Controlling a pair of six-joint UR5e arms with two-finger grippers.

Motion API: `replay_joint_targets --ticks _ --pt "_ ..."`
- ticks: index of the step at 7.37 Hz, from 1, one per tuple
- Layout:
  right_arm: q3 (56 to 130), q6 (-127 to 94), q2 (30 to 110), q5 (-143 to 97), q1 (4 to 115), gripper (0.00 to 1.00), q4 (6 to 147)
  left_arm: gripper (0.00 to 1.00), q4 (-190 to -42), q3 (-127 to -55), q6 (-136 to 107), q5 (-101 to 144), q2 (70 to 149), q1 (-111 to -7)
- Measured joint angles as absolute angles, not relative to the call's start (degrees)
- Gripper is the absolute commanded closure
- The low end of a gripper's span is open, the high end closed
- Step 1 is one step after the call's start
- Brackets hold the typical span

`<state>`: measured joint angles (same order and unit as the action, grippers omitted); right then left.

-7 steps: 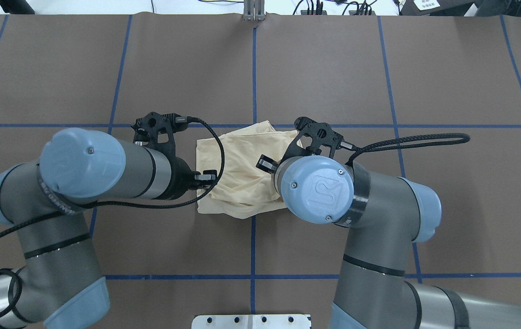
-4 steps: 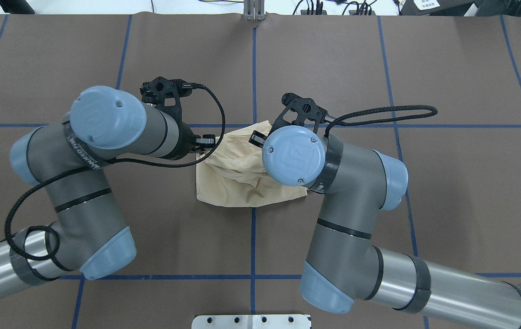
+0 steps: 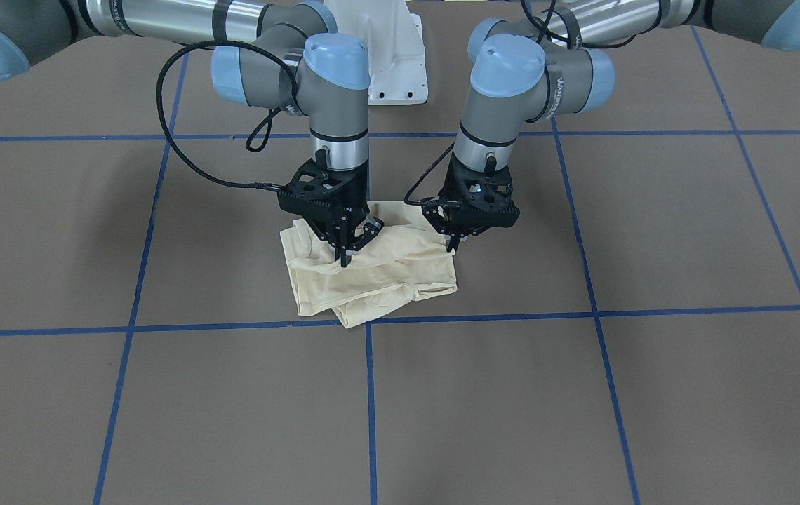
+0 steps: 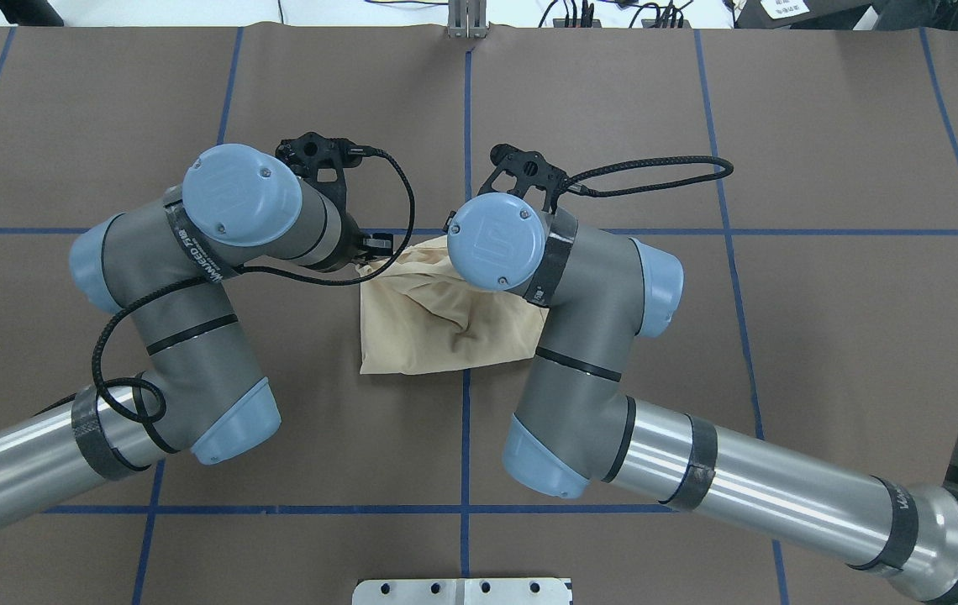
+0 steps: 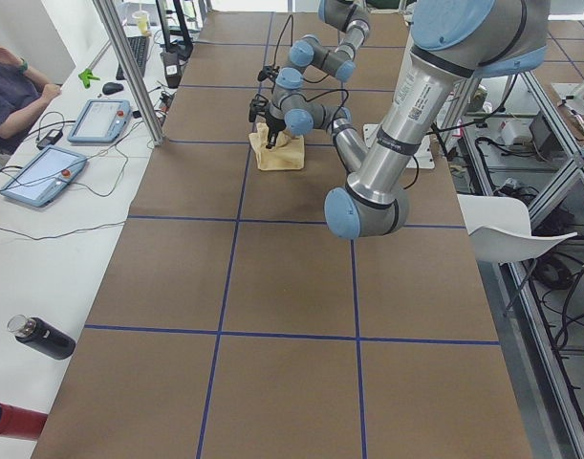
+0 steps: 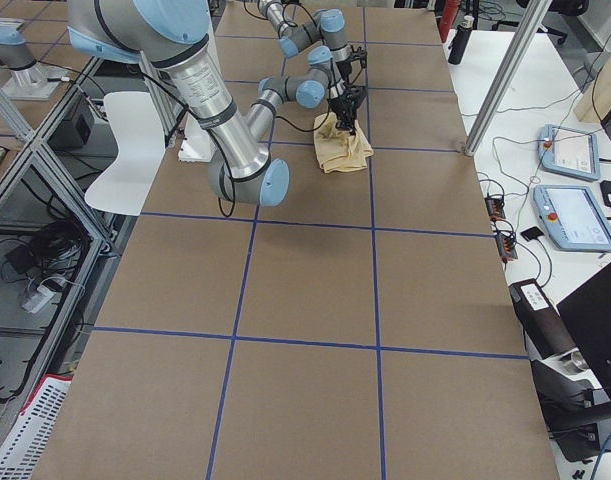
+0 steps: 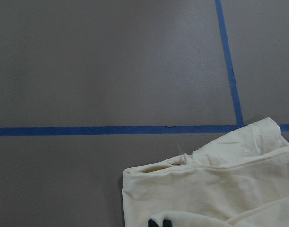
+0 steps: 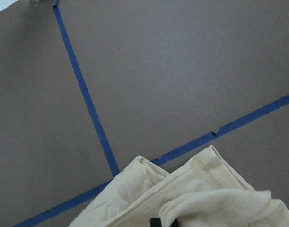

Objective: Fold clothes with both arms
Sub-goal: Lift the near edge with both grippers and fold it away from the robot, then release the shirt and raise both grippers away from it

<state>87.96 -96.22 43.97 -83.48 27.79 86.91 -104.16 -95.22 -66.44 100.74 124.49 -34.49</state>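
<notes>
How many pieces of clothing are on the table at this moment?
1. A cream shirt lies bunched near the middle of the table, where two blue tape lines cross. Another piece could be hidden within its folds, but none shows.

One T-shirt [image 4: 437, 336], two arms [image 4: 185, 336] [image 4: 580, 403], two grippers [image 3: 455, 242] [image 3: 344, 256] — one table [image 4: 781, 126], two tablets [image 5: 98, 120] [image 5: 38, 177], one person [image 5: 10, 91].

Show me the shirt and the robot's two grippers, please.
shirt [image 3: 393, 277]: front-facing view, on the folded cream cloth's middle.
left gripper [image 3: 453, 244]: front-facing view, between its fingertips.
right gripper [image 3: 342, 258]: front-facing view, between its fingertips.
</notes>
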Motion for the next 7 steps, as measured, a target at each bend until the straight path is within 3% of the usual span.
replay_joint_targets --ticks 1,3,7 --pt "87.13 -95.16 43.74 -84.71 28.71 0.0 86.65 0.01 -107.5 -92.45 -65.85 100.74 124.49 -34.78" --pt "86.7 -89.21 43.44 -88.12 31.09 0.0 86.54 0.0 -111.87 -89.78 -61.95 100.98 124.43 -36.24" --pt "87.35 -87.34 41.05 -93.99 30.75 0.02 87.16 0.0 -112.7 -91.35 -43.17 109.86 121.0 -44.55"
